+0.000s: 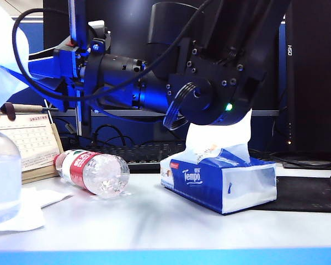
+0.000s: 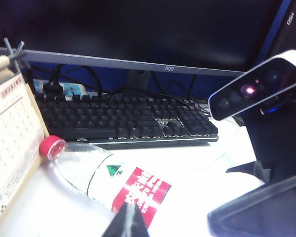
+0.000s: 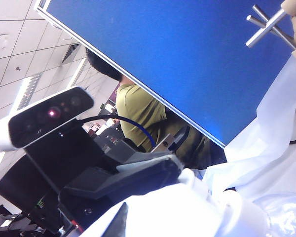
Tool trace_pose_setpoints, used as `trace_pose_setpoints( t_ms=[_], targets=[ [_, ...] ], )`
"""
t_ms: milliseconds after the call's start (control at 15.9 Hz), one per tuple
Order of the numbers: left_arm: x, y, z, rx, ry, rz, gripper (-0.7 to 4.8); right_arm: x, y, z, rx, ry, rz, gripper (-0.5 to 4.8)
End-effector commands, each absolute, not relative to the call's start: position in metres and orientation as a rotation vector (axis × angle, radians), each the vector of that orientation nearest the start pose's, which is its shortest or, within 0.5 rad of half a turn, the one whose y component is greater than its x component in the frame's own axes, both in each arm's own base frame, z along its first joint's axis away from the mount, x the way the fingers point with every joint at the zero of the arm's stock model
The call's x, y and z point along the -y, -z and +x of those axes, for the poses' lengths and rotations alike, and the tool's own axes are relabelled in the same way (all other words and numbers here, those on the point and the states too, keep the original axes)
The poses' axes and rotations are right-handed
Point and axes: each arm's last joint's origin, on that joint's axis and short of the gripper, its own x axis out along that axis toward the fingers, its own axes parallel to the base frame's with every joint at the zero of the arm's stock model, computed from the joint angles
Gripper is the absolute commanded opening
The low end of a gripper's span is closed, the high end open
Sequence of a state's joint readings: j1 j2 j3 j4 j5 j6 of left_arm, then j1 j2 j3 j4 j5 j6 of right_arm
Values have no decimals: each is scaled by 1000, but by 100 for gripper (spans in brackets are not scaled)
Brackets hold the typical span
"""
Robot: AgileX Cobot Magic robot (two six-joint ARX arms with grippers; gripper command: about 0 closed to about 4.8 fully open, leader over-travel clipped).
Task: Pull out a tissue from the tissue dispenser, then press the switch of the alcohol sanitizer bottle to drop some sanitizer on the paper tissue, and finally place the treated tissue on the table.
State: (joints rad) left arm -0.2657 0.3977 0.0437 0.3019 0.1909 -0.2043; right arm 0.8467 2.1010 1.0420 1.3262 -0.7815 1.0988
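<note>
Right gripper [image 3: 119, 223], clamped on the thin white paper tissue [image 3: 266, 143], holds it near left above the large clear rounded sanitizer bottle [image 1: 3, 176], seemingly to catch drops. Left gripper [image 2: 128, 223] hovers over the red-labelled ribbed clear bottle [image 2: 133, 190]; I cannot tell its opening.

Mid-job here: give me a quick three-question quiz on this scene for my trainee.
1. True or false: the water bottle stands upright.
2. What sticks out of the top of the blue tissue pack? A) a straw B) a white tissue C) nothing
3. Fill in: in its wrist view the left gripper hangs over the ___, while the right gripper holds loose white paper.
Key: 1 false, it lies on its side; 2 B; 3 water bottle.
</note>
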Motion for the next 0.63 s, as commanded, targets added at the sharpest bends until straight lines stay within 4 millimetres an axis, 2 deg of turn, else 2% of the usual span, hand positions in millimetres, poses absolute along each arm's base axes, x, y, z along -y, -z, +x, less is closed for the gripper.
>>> trace_pose_setpoints(
  t_ms=[63, 440, 565, 628],
  targets=[
    [36, -133, 111, -432, 419, -222, -5, -322, -175, 257, -583, -1615, 837, -3],
    [36, -131, 110, -462, 404, -259, -5, -322, -175, 256, -584, -1618, 837, -3],
    [37, -135, 111, -427, 414, -258, -5, -322, -175, 256, -583, -1618, 837, -3],
    [38, -143, 114, -355, 442, -275, -5, -322, -175, 256, -581, -1620, 837, -3]
  ],
)
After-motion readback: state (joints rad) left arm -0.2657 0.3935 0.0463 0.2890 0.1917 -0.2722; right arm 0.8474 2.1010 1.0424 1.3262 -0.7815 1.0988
